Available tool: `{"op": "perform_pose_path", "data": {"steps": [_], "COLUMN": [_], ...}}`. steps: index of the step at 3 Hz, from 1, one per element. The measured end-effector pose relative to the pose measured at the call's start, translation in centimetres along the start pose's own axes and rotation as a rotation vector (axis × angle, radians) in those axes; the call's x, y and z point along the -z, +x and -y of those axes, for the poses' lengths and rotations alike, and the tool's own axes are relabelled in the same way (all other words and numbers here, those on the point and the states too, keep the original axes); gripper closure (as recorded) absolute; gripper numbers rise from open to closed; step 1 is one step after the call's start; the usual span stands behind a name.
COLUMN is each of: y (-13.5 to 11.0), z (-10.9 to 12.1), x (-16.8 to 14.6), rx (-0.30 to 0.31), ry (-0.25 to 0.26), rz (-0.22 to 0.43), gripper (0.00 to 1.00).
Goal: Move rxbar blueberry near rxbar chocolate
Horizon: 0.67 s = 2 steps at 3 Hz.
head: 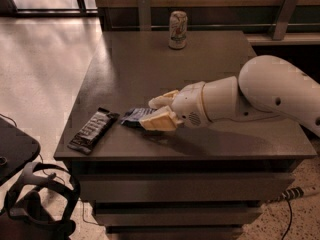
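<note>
The rxbar blueberry [134, 116], a small dark-blue wrapper, lies flat on the grey table [200, 69] near the front left. The rxbar chocolate [93, 130], a longer black-brown bar with whitish lettering, lies just to its left at the table's front-left corner, a short gap away. My gripper [157, 111] reaches in from the right and sits low over the right end of the blueberry bar, hiding that end. The white arm [260, 96] stretches across the right half of the table.
A drink can [178, 29] stands upright at the back middle of the table. A dark chair and cables [30, 199] sit on the floor at the lower left. A wall rail runs behind the table.
</note>
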<state>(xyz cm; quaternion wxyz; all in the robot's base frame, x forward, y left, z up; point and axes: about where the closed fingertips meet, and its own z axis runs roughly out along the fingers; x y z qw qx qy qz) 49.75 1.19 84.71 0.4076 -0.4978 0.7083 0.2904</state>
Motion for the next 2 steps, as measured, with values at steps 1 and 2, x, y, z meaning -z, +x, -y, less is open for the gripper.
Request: {"op": "perform_pose_path", "data": {"steps": [1, 2], "y": [-0.14, -0.14], "z": [-0.18, -0.18], "x": [-0.14, -0.14], "rx": [0.004, 0.004], "ry": [-0.003, -0.003], "rz": [-0.001, -0.001], "gripper": [0.00, 0.00]}}
